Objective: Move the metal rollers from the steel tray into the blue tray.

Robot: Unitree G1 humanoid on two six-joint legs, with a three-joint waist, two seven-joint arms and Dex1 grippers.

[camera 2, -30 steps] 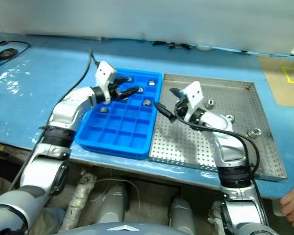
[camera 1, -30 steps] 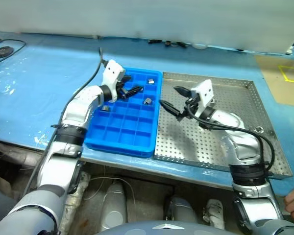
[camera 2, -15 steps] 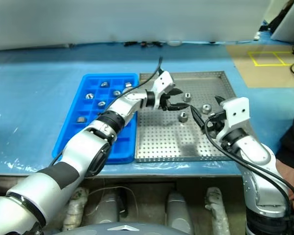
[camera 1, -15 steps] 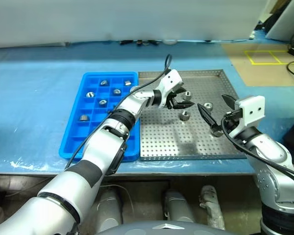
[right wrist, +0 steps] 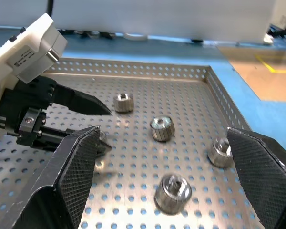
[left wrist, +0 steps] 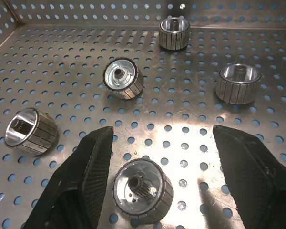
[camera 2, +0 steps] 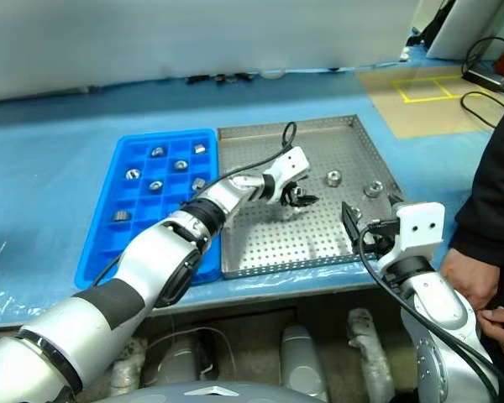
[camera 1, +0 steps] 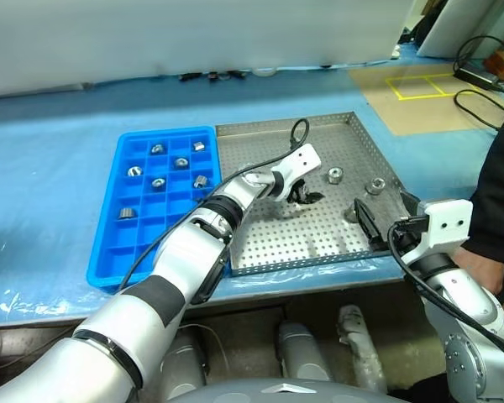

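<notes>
Blue plastic sheeting covers the whole workbench (camera 1: 59,193), with the blue tray (camera 1: 109,252) sitting on the left and the steel tray (camera 1: 319,243) butted right up against it on the right. From the head camera you can see seven metal rollers (camera 1: 157,183) already dropped into compartments at the far end of the blue tray, and a few more still loose on the perforated floor toward the far right of the steel one. Left gripper (camera 1: 305,196) is reached way across over the middle of the steel tray, fingers spread, nothing in them. Right gripper (camera 1: 385,220) hangs at the near right edge of the steel tray, spread wide and empty too. A person in a dark sleeve (camera 1: 497,185) stands at the right edge of the bench. Left wrist cam: five rollers on the holes, and the nearest roller (left wrist: 143,191) sits right between the two open fingers (left wrist: 88,176), not pinched as far as I can see. Right wrist cam looks across the steel tray at the left gripper's white housing (right wrist: 26,47) and several loose rollers, its own fingers (right wrist: 76,176) standing far apart.
</notes>
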